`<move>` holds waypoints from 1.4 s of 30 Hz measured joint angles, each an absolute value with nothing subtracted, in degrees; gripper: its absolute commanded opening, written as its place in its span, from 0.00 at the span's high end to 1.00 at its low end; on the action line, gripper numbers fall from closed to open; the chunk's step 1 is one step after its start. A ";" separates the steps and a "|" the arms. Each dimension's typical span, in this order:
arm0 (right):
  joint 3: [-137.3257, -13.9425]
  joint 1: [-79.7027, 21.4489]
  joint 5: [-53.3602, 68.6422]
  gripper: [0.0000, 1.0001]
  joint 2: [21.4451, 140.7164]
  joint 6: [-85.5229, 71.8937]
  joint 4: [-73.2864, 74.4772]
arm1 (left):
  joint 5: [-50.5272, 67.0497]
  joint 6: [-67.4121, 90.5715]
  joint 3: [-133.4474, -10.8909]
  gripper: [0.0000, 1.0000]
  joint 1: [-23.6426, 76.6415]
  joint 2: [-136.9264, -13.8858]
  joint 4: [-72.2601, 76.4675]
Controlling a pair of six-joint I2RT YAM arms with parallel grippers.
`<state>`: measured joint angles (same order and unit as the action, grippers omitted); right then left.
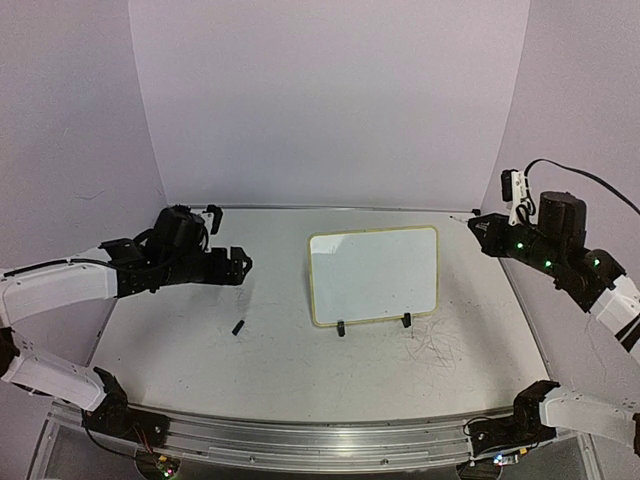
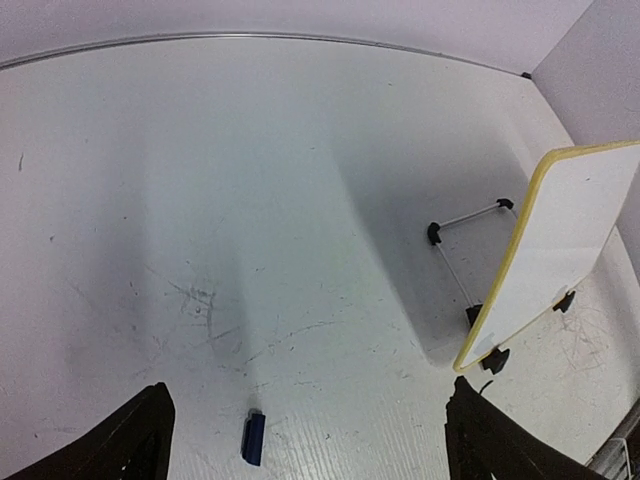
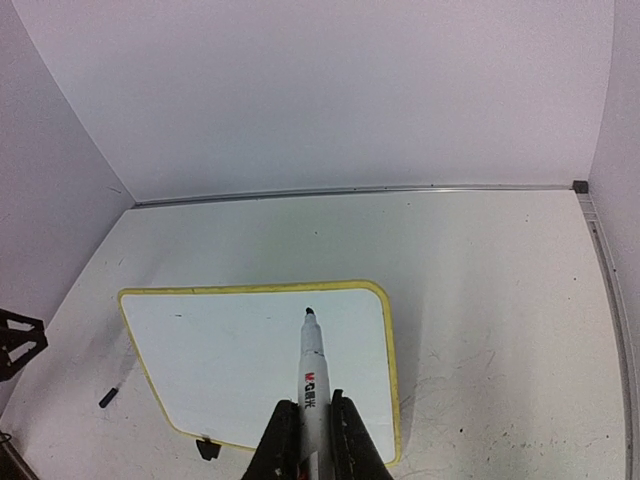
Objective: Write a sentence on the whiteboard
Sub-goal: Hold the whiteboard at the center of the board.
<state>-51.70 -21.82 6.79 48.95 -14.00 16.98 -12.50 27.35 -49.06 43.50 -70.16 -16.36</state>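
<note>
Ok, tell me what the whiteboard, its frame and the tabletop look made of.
Whiteboard: smooth white coated panel, slightly glossy; it shows an uneven sheen.
Frame: pale-yellow, matte, probably plastic, given moulded rounded corners.
Tabletop: hard matte grey-white sheet, maybe laminate; scuffs and scribbles mark its surface.

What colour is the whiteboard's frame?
Pale yellow around the whiteboard, clearest in the left wrist view.

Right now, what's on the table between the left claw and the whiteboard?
Top view: only a small dark cap, slightly toward the arm bases from the straight line between left claw and whiteboard. Rest is bare, scuffed table.
</note>
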 measured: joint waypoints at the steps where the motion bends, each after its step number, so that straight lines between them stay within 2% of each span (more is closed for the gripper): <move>1: -51.70 -21.82 6.84 1.00 49.41 -14.01 17.05 | -9.95 25.61 -49.77 0.04 41.92 -70.05 -16.38; 10: -51.70 -21.90 10.16 1.00 53.25 -16.12 16.21 | 11.25 14.75 -63.23 0.06 30.15 -79.49 -14.23; 18: -51.68 -25.41 12.57 1.00 54.56 -19.42 12.19 | 27.79 9.88 -66.56 0.11 29.48 -89.35 -9.39; 25: -52.04 -33.72 11.09 1.00 59.42 -20.43 10.68 | 30.98 7.35 -62.87 0.15 29.56 -90.23 -6.18; 32: -53.85 -37.73 8.45 1.00 63.07 -20.26 10.48 | 32.57 8.91 -58.30 0.20 29.56 -89.18 -2.45; 42: -56.13 -42.39 5.20 1.00 65.85 -17.73 9.66 | 31.58 20.35 -51.88 0.19 29.77 -84.46 5.89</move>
